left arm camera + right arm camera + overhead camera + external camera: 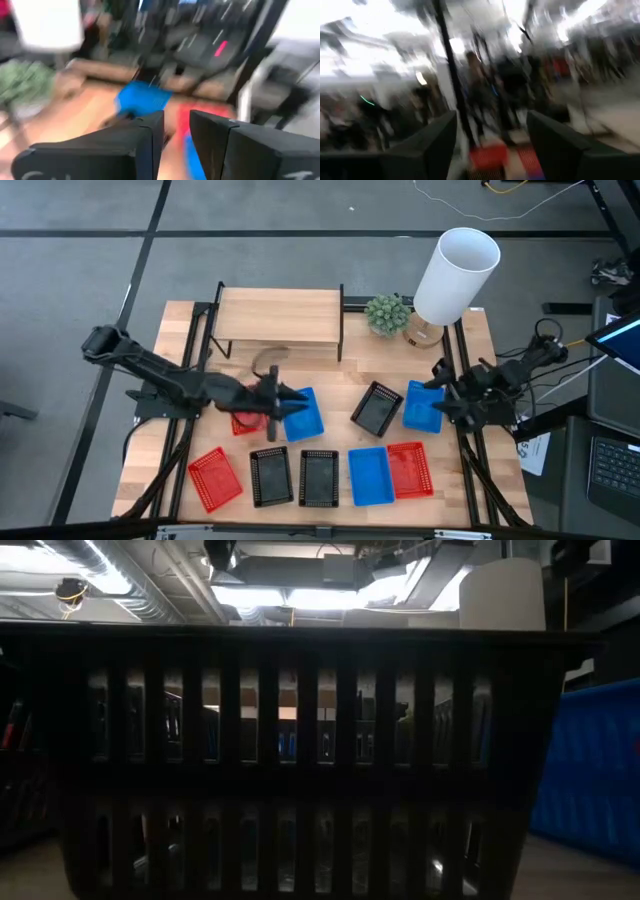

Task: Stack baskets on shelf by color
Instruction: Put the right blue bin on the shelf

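I see the left gripper (300,396) out over the middle of the table, above a blue plastic mesh basket (303,417) with a red mesh basket (246,422) just beside it on the left. In its wrist view the fingers (145,137) stand slightly apart with a narrow gap and nothing visible between them. Can't tell from above whether they touch the blue basket.

Right gripper (440,388) sits at the table's right edge, fingers (432,137) spread wide, empty, just beside a second blue mesh basket (421,406).

Between the two: a black mesh basket (377,408), lying skewed.

Front row, left to right: red basket (215,478) tilted, two black baskets (270,477) (318,478) side by side, blue basket (370,476), red basket (409,469).

The low light-wood shelf on black metal legs (279,316) stands at the back of the table, its top bare. Right of it: small green plant (388,313) and white cylindrical lamp (455,274).

Low view is blocked by a black basket wall (300,760), blue one at the right (590,770).
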Robot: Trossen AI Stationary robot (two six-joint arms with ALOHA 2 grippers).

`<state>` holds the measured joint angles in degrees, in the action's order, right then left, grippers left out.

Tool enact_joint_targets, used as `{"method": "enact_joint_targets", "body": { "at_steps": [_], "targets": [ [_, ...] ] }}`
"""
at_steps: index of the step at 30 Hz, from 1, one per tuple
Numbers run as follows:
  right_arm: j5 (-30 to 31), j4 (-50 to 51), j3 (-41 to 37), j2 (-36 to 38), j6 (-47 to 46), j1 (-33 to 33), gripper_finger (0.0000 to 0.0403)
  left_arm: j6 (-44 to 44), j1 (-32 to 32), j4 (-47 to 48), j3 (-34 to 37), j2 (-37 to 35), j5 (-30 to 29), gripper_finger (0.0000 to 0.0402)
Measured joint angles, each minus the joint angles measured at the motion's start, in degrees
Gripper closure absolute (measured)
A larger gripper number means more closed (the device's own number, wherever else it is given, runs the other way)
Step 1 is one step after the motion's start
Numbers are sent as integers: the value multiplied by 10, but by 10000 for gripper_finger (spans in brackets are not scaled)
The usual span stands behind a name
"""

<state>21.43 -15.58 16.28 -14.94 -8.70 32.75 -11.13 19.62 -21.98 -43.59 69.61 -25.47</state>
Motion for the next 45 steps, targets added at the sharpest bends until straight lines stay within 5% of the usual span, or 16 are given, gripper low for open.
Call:
{"method": "enact_joint_targets", "body": {
  "at_steps": [4, 8, 11, 16, 18, 21, 33, 45],
  "targets": [
    [104, 264, 112, -105, -122, 23, 162, -33, 35, 255, -113, 48, -94, 317],
    [169, 550, 219, -225, -330, 34, 162, -74, 44, 399, -174, 82, -100, 317],
    [104, 692, 271, -313, -467, 35, 162, -78, 44, 424, -185, 89, -95, 317],
    [-130, 818, 294, -439, -584, 35, 162, -78, 44, 440, -185, 89, -94, 317],
    [-201, 845, 292, -478, -586, 37, 162, -78, 44, 440, -185, 89, -94, 317],
    [-229, 843, 290, -519, -546, 46, 162, -75, 44, 440, -185, 89, -94, 317],
    [-162, 818, 290, -602, -489, 46, 162, -63, 44, 439, -185, 89, -94, 317],
    [-160, 777, 253, -666, -465, 39, 177, -63, 40, 438, -184, 89, -94, 317]
  ]
}}
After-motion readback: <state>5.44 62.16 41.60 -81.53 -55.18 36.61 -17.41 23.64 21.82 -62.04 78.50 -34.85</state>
